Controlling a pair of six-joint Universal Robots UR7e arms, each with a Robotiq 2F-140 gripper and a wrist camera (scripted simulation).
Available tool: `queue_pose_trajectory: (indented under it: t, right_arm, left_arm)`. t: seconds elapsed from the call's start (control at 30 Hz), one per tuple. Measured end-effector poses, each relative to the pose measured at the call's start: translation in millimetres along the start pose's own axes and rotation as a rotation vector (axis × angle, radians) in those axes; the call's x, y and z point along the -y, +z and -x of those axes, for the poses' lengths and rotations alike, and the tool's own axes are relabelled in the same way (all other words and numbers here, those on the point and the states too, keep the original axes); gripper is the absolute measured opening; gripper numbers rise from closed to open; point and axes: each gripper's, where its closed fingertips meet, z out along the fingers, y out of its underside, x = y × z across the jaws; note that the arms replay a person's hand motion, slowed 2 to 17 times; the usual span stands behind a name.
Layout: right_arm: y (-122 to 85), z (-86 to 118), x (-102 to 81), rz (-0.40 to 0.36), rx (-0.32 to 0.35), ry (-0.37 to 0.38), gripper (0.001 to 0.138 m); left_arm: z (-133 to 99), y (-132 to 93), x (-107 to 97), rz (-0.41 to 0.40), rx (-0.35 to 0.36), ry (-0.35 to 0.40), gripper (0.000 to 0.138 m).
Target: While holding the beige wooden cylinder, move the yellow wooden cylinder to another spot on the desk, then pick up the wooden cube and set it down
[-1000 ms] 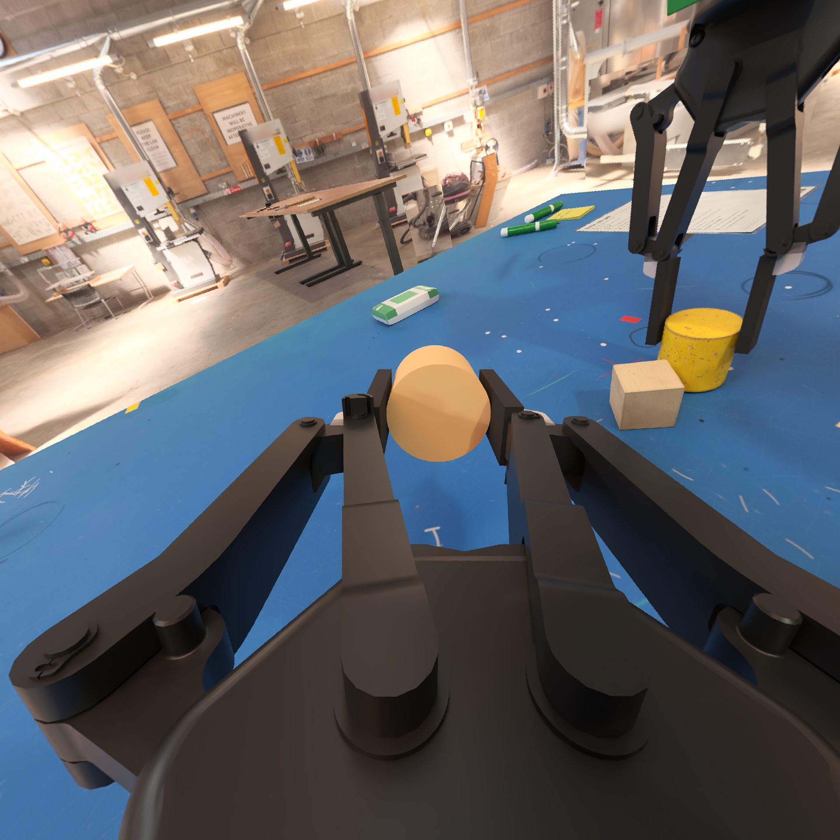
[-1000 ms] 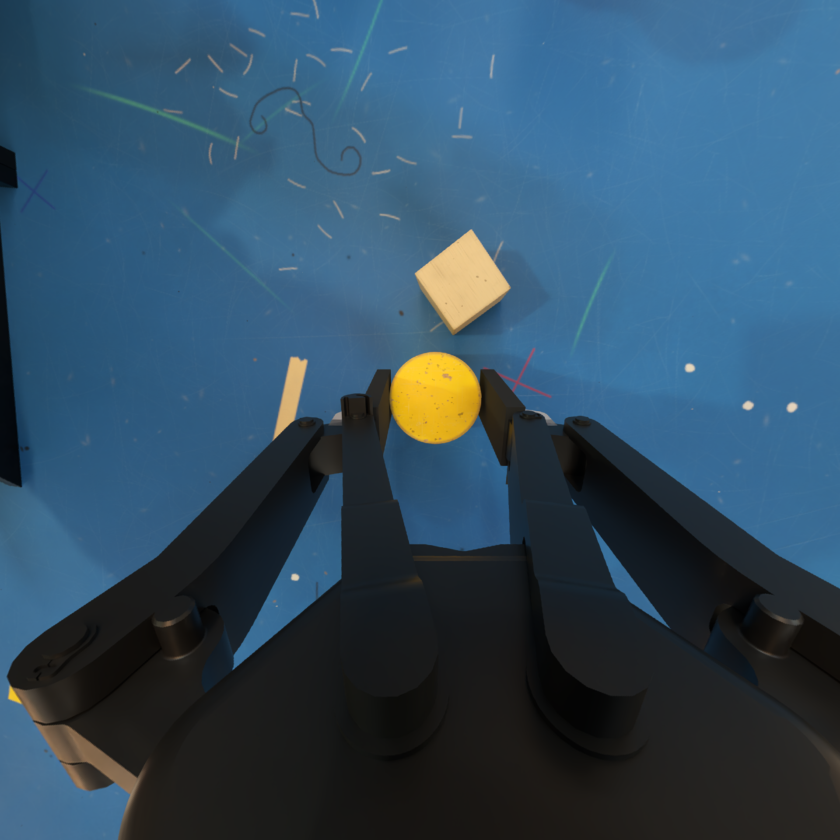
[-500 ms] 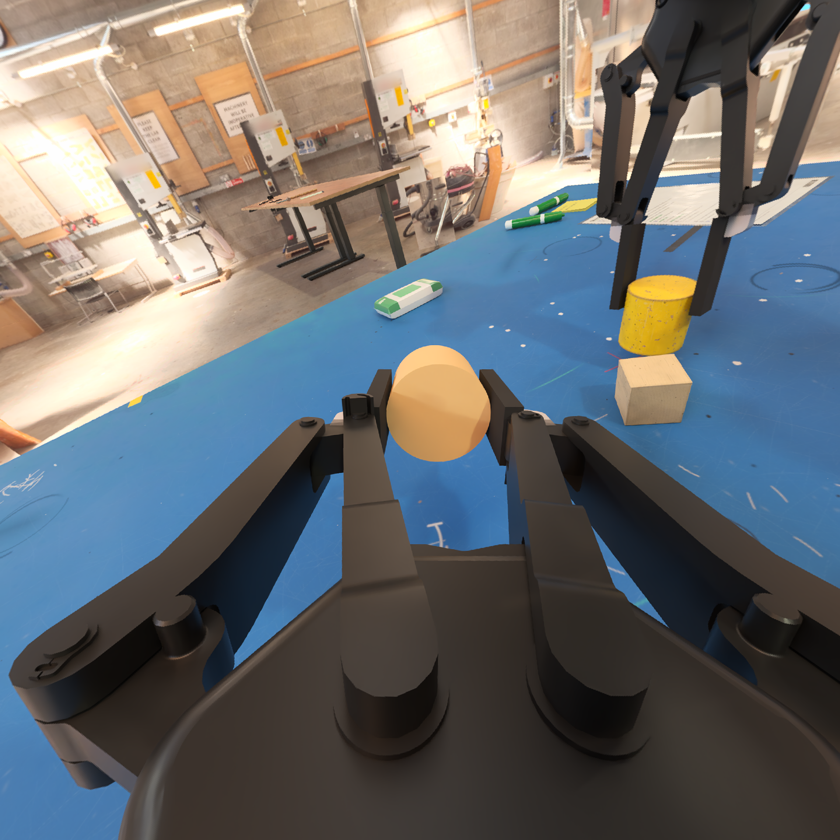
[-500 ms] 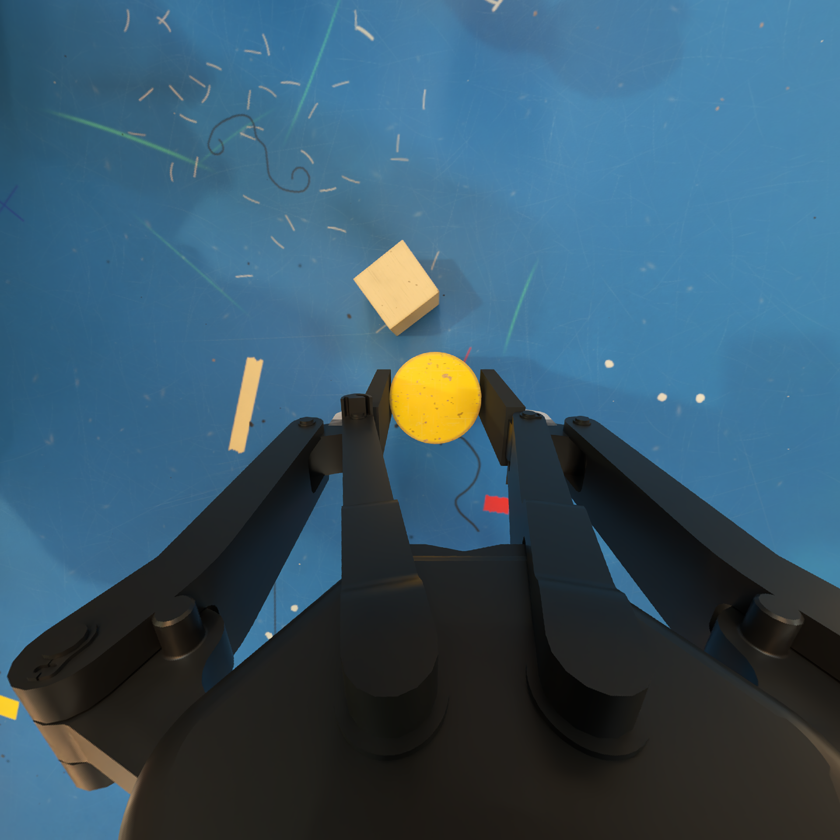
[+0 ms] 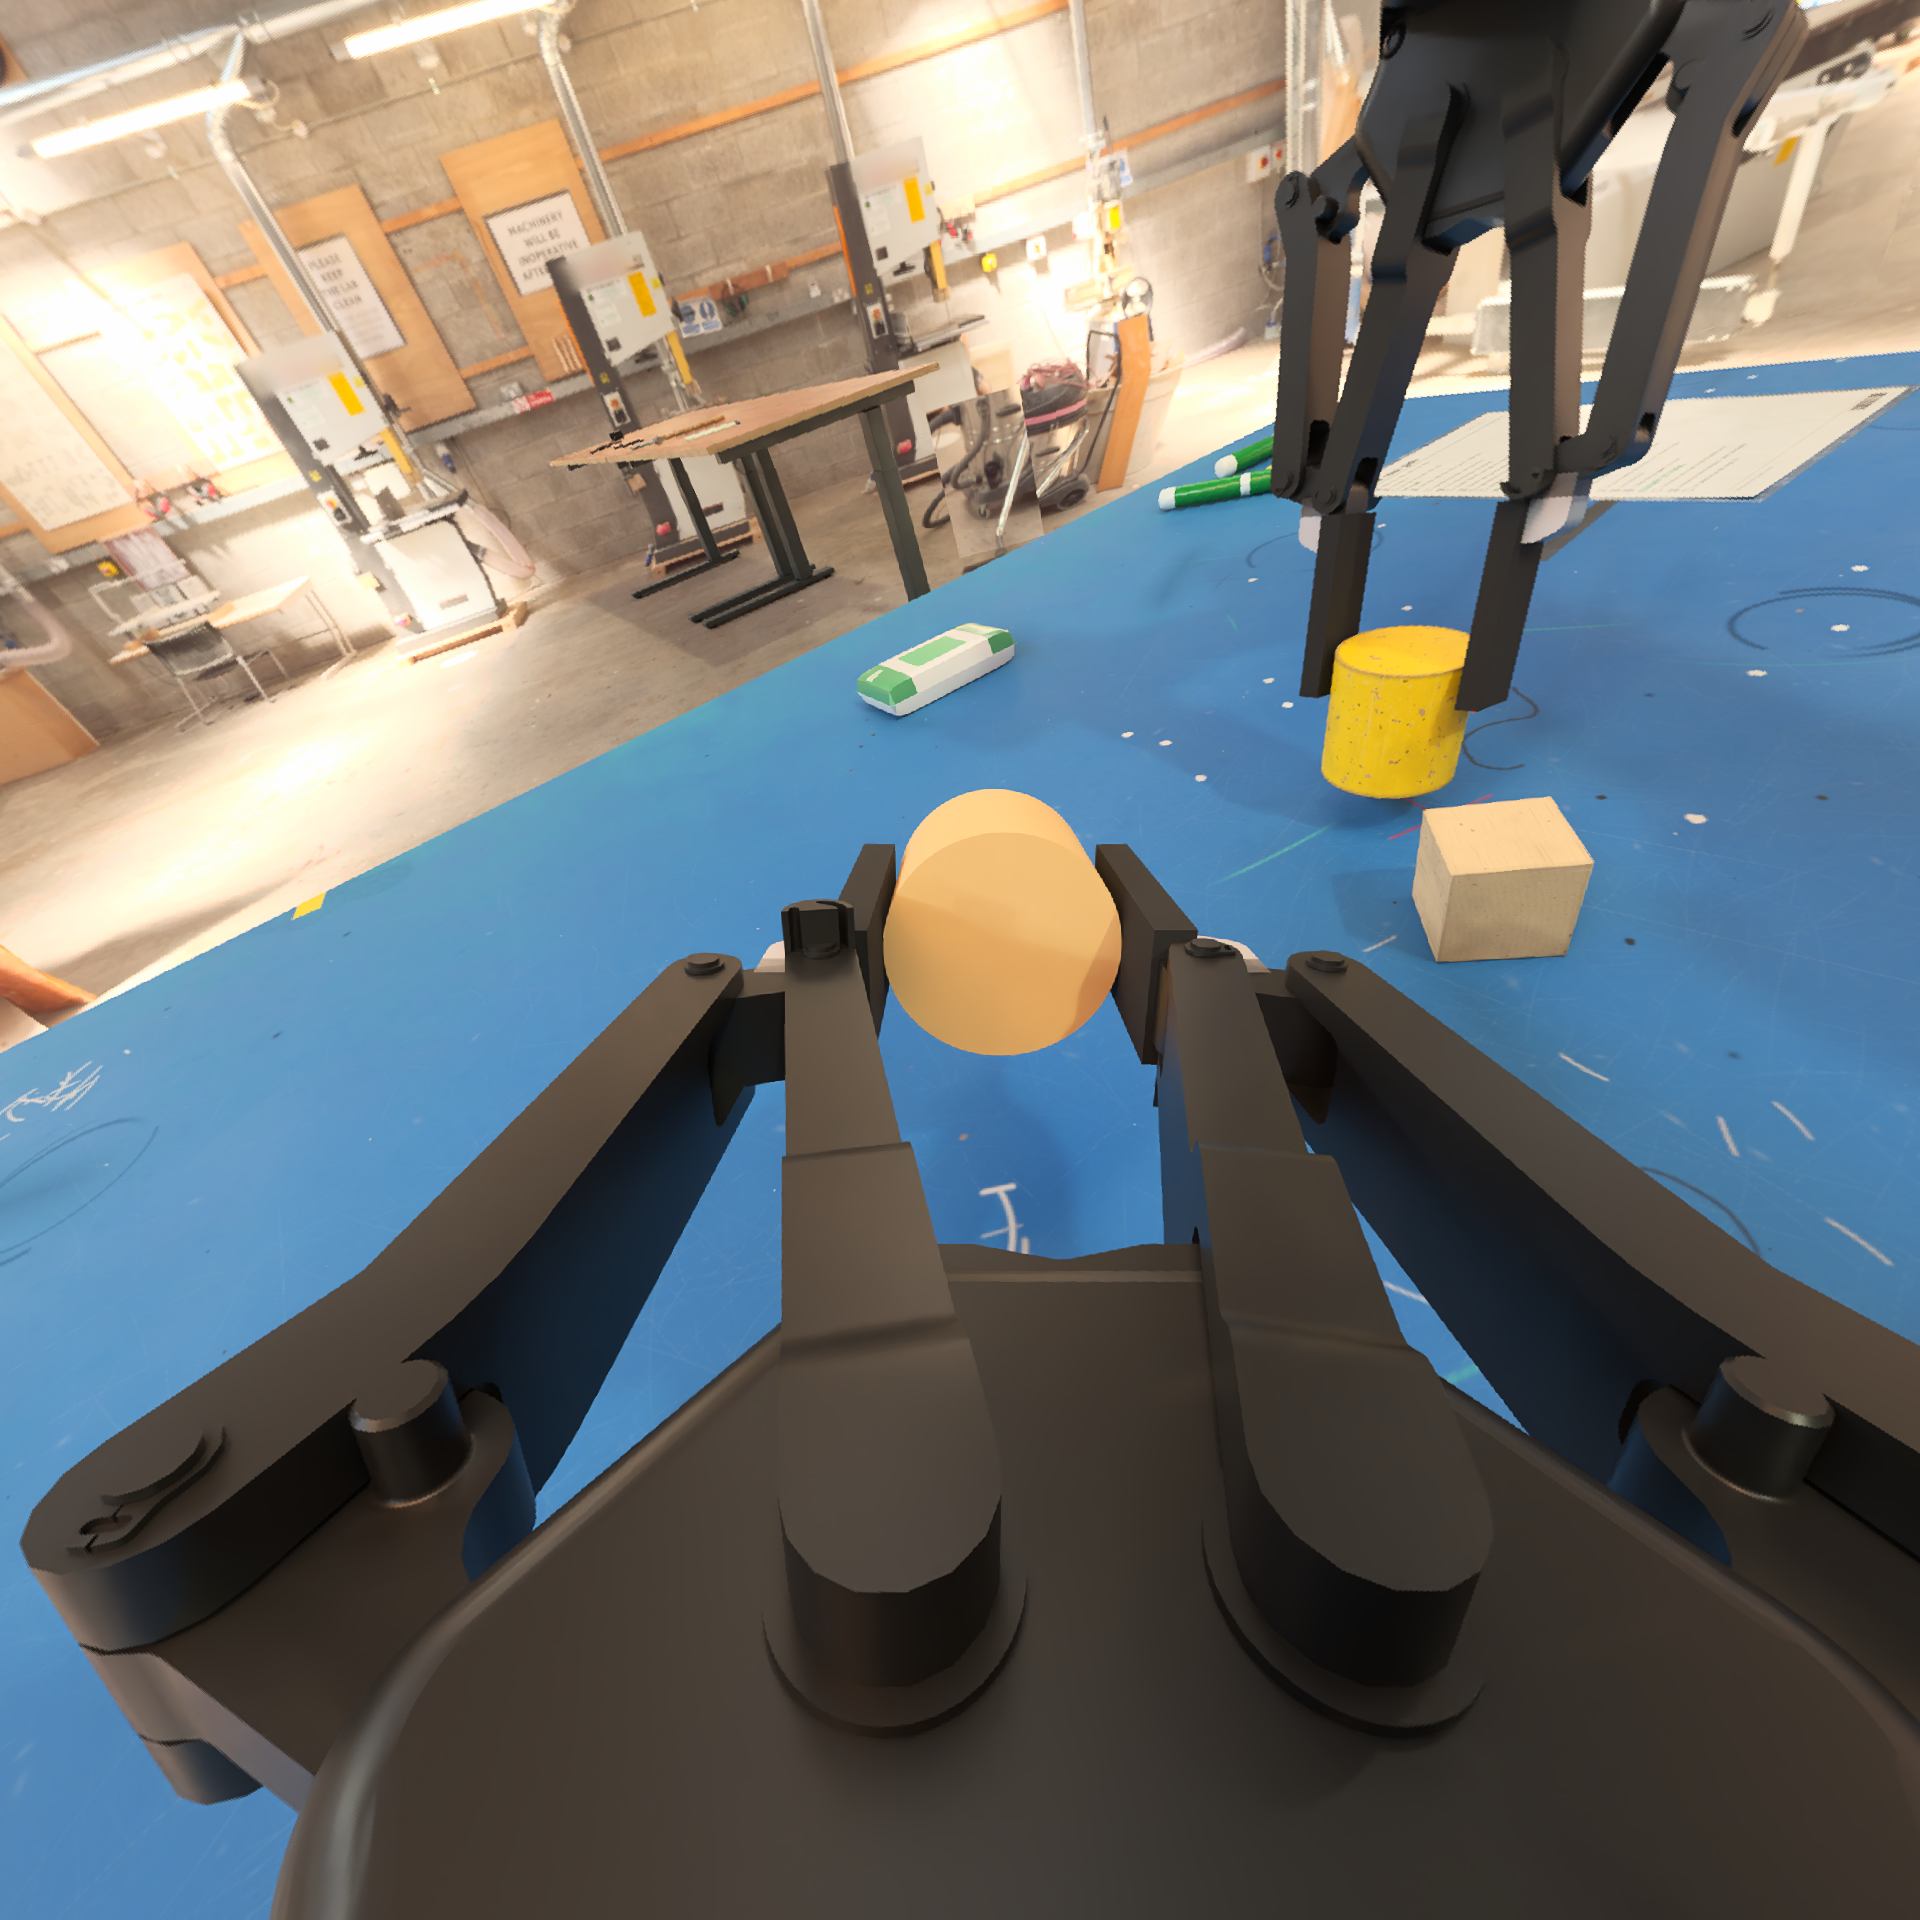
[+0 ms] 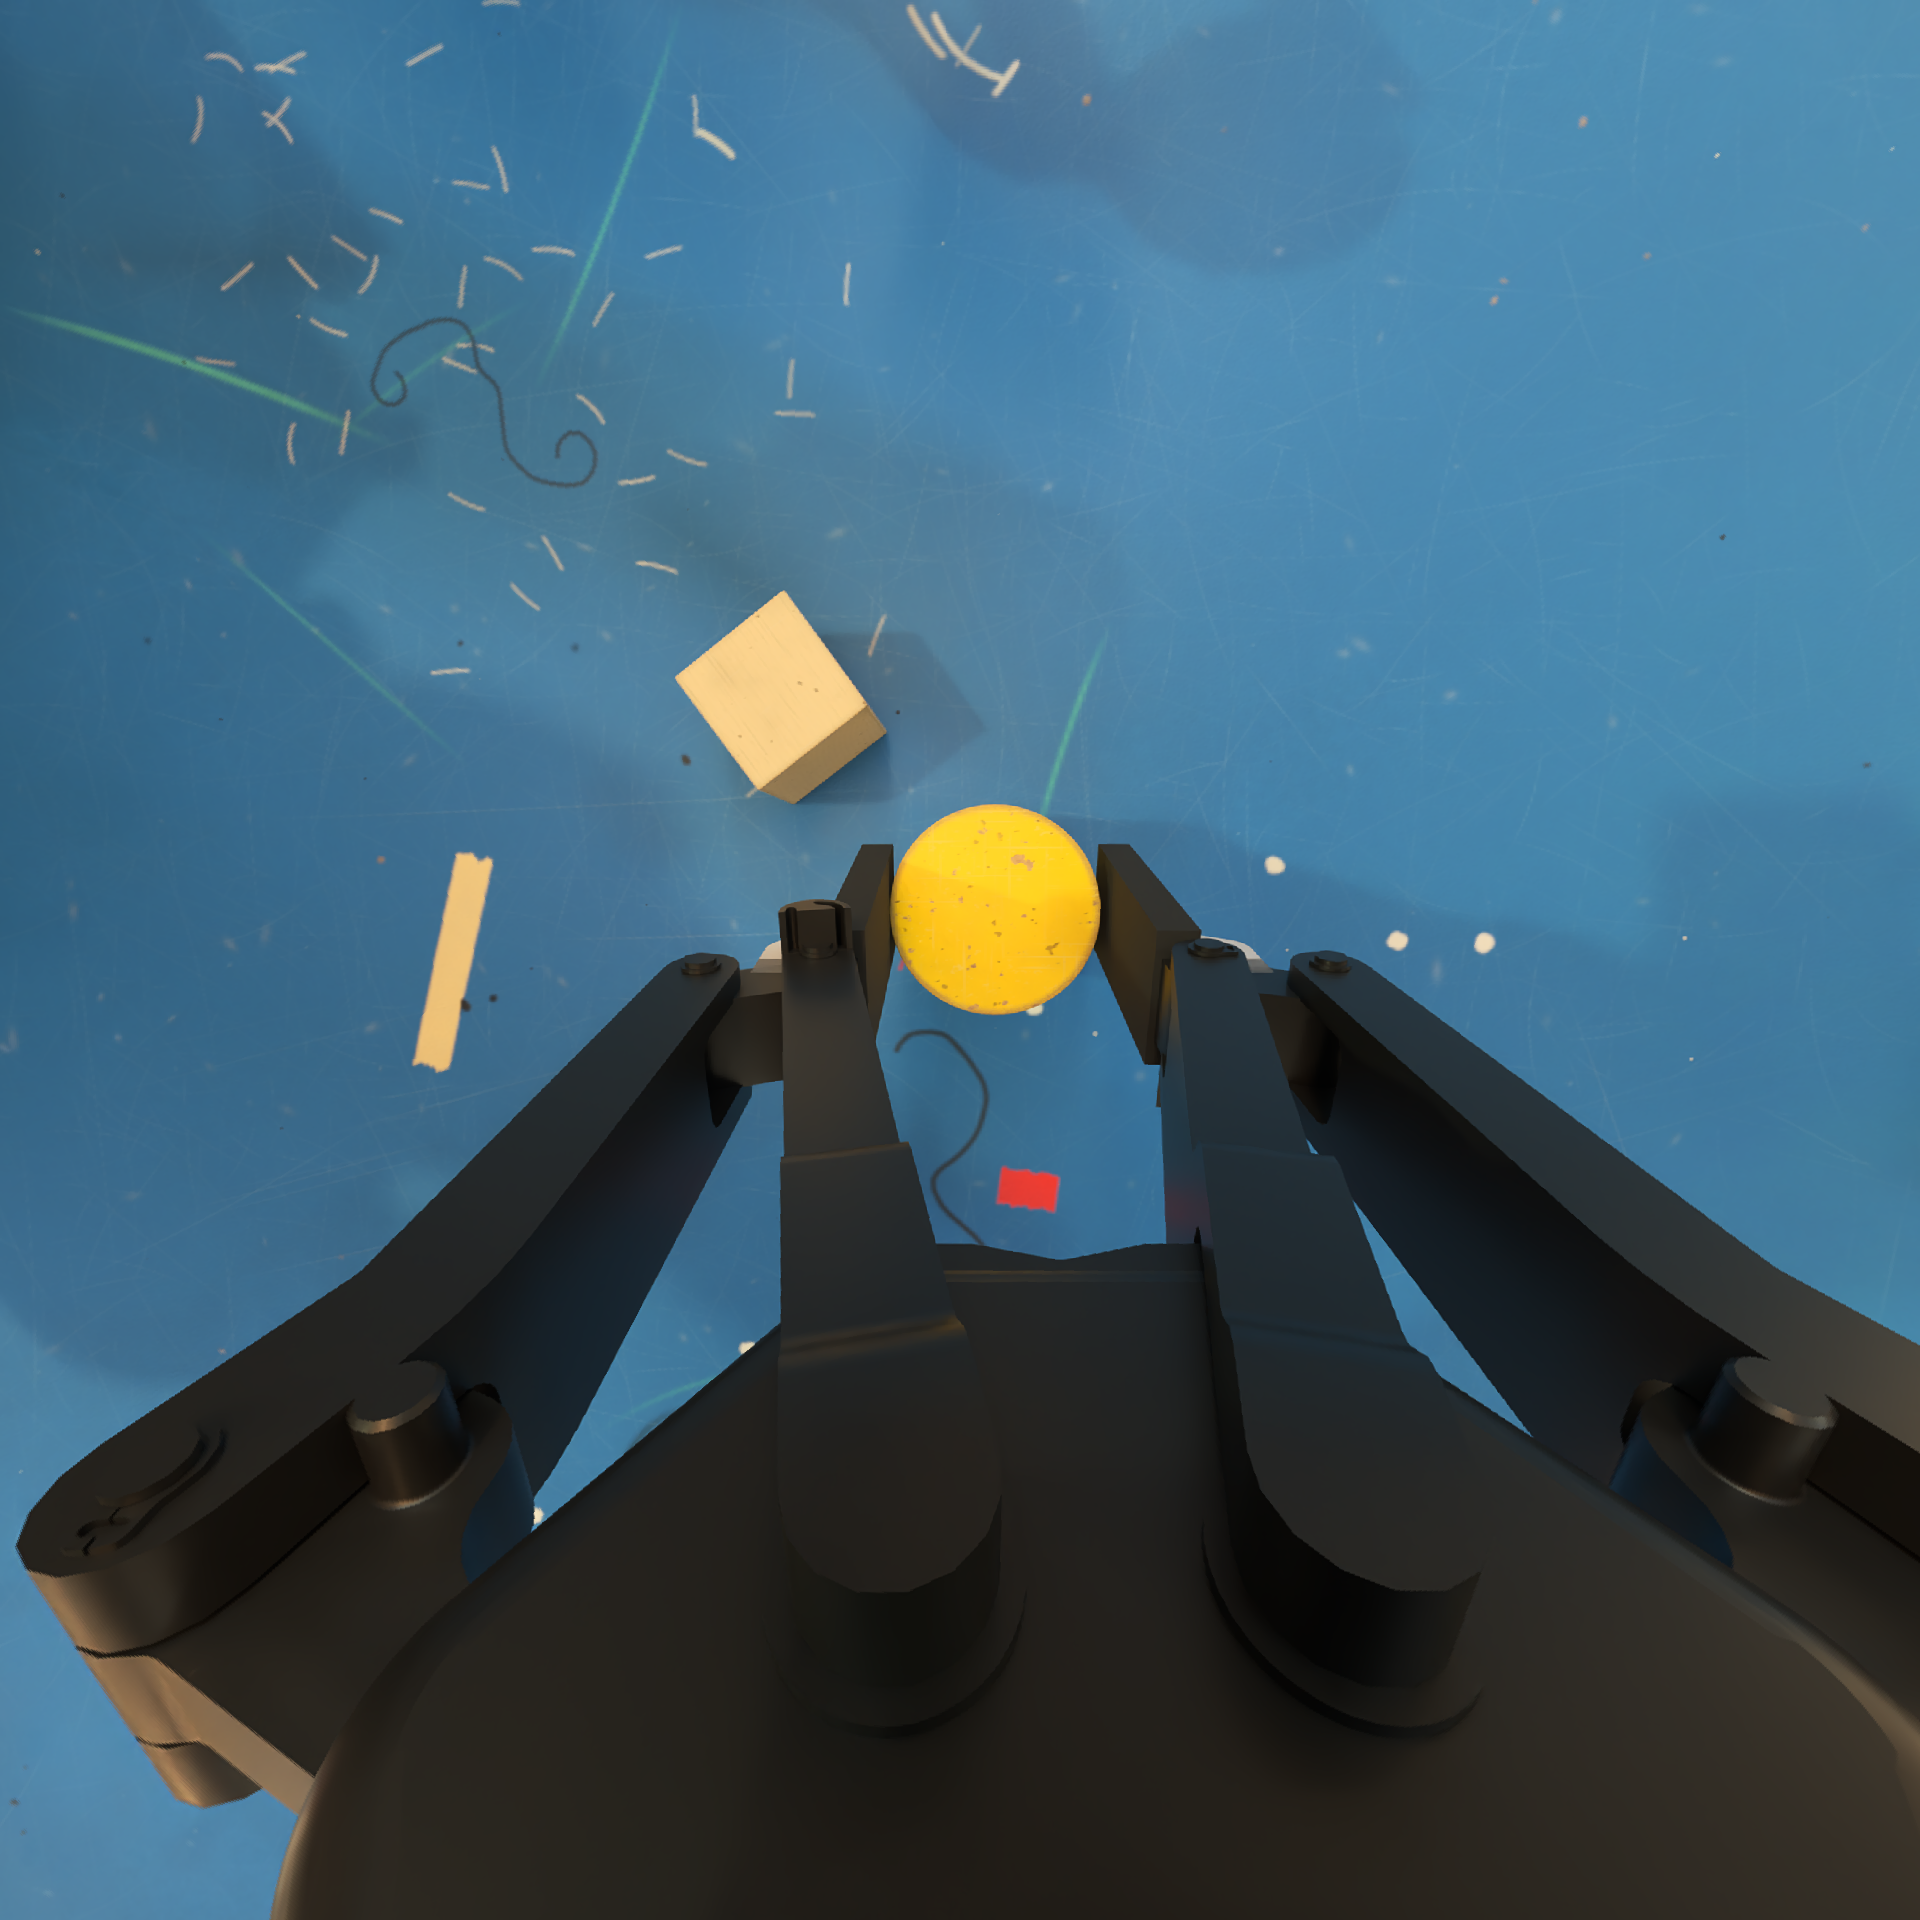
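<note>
My left gripper (image 5: 997, 925) is shut on the beige wooden cylinder (image 5: 997, 935) and holds it above the blue desk (image 5: 520, 1039). My right gripper (image 6: 995, 914) is shut on the yellow wooden cylinder (image 6: 995, 909) and points straight down at the desk. In the left wrist view the right gripper (image 5: 1403, 665) holds the yellow cylinder (image 5: 1392, 717) upright just above the desk, behind the wooden cube (image 5: 1501, 878). The cube (image 6: 779, 696) lies on the desk just in front and to the right of the yellow cylinder.
A green and white eraser (image 5: 935, 667) lies near the desk's far edge. Green markers (image 5: 1216, 488) and a paper sheet (image 5: 1662, 457) lie at the back. A strip of tan tape (image 6: 453, 961) and a red mark (image 6: 1027, 1190) lie on the desk.
My right gripper has carried the yellow cylinder away from its spot beside the cube, over the desk and leftward behind the cube in the left wrist view. The left gripper has held still.
</note>
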Motion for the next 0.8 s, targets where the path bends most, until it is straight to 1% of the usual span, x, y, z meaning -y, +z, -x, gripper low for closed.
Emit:
queue_pose_trajectory:
  t: [0.27, 0.63, 0.8]
  right_arm:
    - [6, -10, 1.8, 0.016, 0.010, 0.001, 0.052]
    - [16, -14, 1.8, 0.059, 0.017, -0.020, 0.052]
    - [18, -16, 3.6, 0.060, 0.016, -0.017, 0.052]
  left_arm:
    - [0, 0, 0, 0.002, -0.001, 0.000, 0.051]
    - [-2, 0, 0, 0.004, -0.005, 0.008, 0.051]
    - [-3, 0, 0, 0.007, -0.006, 0.013, 0.051]
